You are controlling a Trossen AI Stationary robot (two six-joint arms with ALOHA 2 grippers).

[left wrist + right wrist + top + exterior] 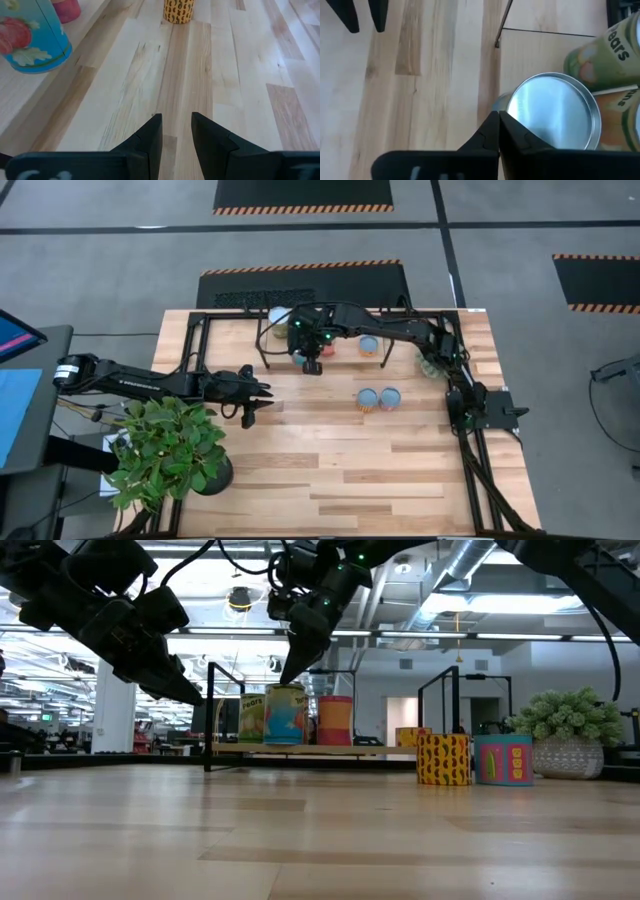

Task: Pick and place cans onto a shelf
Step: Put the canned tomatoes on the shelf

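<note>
Smooth pale-wood table (400, 470); cans' (552, 112) lids apparently shiny metal.

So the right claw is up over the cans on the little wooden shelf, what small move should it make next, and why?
Probably lift straight up and pull back toward the two loose tins on the plank table. The right claw looks shut and empty just above a silver-topped can that stands on the low light-wood shelf, so that placement looks finished.

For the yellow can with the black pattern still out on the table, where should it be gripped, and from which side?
Grip the yellow can by its curved side wall, near the top, coming down from above. It stands upright, so the round wall gives two opposing faces. A blue can stands close beside it, so set the fingers across the sides that face away from that neighbour. The left end effector hovers open nearby over bare table.
</note>
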